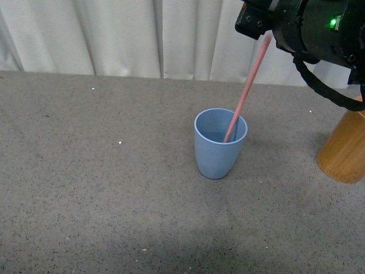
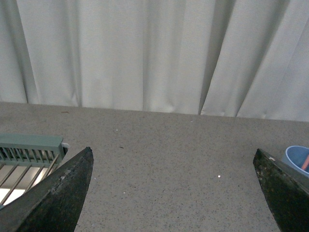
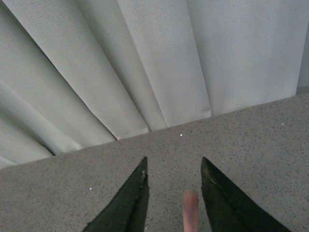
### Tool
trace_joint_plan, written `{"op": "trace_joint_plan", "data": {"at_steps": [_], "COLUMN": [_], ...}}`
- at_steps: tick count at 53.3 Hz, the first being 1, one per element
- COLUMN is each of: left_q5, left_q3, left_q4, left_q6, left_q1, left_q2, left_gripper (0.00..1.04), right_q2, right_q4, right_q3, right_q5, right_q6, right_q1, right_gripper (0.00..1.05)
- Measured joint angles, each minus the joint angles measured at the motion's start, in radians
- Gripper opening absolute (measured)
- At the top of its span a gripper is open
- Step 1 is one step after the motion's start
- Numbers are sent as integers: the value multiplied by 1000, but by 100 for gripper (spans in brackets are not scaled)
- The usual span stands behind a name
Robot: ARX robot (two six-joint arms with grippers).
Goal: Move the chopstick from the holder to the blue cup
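A light blue cup (image 1: 220, 144) stands mid-table. One pink-red chopstick (image 1: 246, 91) leans in it, its lower end inside the cup and its top end up by my right gripper (image 1: 263, 28). In the right wrist view the stick's blurred tip (image 3: 190, 209) sits between the open fingers of the right gripper (image 3: 174, 164), touching neither. The orange-brown holder (image 1: 345, 146) stands at the right edge, partly behind the right arm. My left gripper (image 2: 174, 154) is open over bare table, with the blue cup's rim (image 2: 295, 155) beside its one finger.
White curtains (image 1: 142, 34) hang behind the grey speckled table (image 1: 102, 188). A pale green slatted rack (image 2: 29, 152) lies beside the left gripper, seen only in the left wrist view.
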Motion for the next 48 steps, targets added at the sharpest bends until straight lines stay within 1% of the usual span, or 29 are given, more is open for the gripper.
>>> {"op": "trace_joint_plan", "data": {"at_steps": [1,5,11,15,17,19,21,22,24,26,28,30,31,33,34,37,38,39,40,41,42,44,46,48], "left_q5": [0,0,0,0,0,0,0,0,0,0,-1,0,0,0,0,0,0,2,2,2,1,0,0,0], "left_q3": [0,0,0,0,0,0,0,0,0,0,0,0,0,0,0,0,0,0,0,0,0,0,0,0], "left_q4": [0,0,0,0,0,0,0,0,0,0,0,0,0,0,0,0,0,0,0,0,0,0,0,0], "left_q6": [0,0,0,0,0,0,0,0,0,0,0,0,0,0,0,0,0,0,0,0,0,0,0,0], "left_q1": [0,0,0,0,0,0,0,0,0,0,0,0,0,0,0,0,0,0,0,0,0,0,0,0], "left_q2": [0,0,0,0,0,0,0,0,0,0,0,0,0,0,0,0,0,0,0,0,0,0,0,0], "left_gripper": [98,98,98,98,98,98,98,98,98,98,98,98,98,98,98,98,98,98,98,98,98,98,98,98], "right_q2": [0,-2,-25,-85,-130,-156,-191,-200,-253,-307,-375,-479,-508,-632,-666,-897,-940,-1028,-1075,-1172,-1314,-1490,-1637,-1736], "right_q4": [1,2,22,69,83,98,197,210,311,343,342,311,297,227,205,29,-9,-88,-130,-220,-349,-496,-589,-637], "right_q3": [0,-2,-31,-97,-140,-171,-236,-254,-336,-402,-467,-555,-576,-660,-680,-787,-800,-824,-835,-852,-871,-880,-880,-879], "right_q5": [0,14,28,26,5,-20,-63,-69,-134,-172,-226,-300,-320,-368,-373,-380,-383,-391,-395,-402,-404,-407,-407,-410], "right_q6": [0,-6,-25,-69,-85,-108,-178,-187,-276,-320,-359,-399,-406,-427,-430,-444,-446,-451,-452,-455,-458,-463,-466,-469], "right_q1": [0,-1,-7,-24,-42,-58,-90,-99,-146,-188,-238,-314,-335,-404,-416,-457,-458,-460,-460,-460,-460,-460,-462,-463], "right_gripper": [40,58,74,92,97,95,89,87,80,74,69,62,60,53,51,40,39,35,33,30,24,17,10,3]}}
